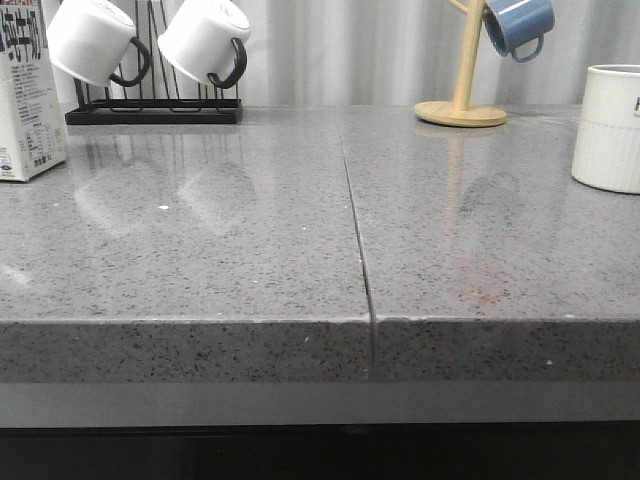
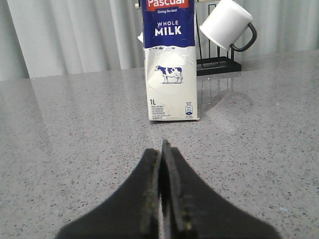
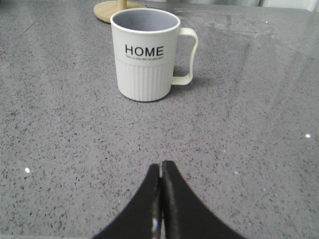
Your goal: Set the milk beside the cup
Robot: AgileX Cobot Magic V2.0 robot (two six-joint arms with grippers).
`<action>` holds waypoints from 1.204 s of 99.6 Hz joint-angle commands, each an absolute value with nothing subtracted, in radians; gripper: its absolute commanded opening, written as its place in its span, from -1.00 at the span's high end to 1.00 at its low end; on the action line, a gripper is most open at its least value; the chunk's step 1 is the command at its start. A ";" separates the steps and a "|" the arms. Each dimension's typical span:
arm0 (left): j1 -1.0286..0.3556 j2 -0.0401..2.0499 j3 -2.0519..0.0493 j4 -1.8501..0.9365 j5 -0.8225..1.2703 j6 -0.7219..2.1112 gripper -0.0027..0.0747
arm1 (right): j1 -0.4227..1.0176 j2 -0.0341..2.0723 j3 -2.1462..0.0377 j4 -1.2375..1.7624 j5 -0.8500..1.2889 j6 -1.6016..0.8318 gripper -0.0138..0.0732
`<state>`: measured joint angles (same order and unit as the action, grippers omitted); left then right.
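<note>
The desk (image 1: 250, 250) is carrying the milk (image 1: 25, 95) at 9 o'clock, the cup (image 1: 610, 125) at 3. The carton looks stiff, top-heavy; grip mid-body. Left tool (image 2: 162, 149) and right tool (image 3: 161, 169) are sitting closed, empty.

Milk (image 2: 169, 59): "Pascual", "WHOLE MILK", "1L". Cup (image 3: 145, 55): "HOME".

A kitchen-like setup: grey stone countertop (image 1: 250, 250), mug rack (image 1: 150, 110) (black wire), wooden mug tree (image 1: 462, 100).
</note>
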<state>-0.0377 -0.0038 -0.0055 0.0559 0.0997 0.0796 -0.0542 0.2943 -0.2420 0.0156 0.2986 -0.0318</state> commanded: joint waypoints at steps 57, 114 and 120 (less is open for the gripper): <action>-0.036 -0.035 0.040 0.048 0.026 0.075 0.98 | -0.057 0.685 -0.281 0.009 -0.299 -0.034 0.01; -0.036 -0.035 0.040 0.048 0.026 0.075 0.98 | -0.057 1.197 -0.366 0.149 -0.708 -0.036 0.01; -0.036 -0.035 0.040 0.048 0.026 0.075 0.98 | -0.058 1.235 -0.393 0.149 -0.719 -0.036 0.01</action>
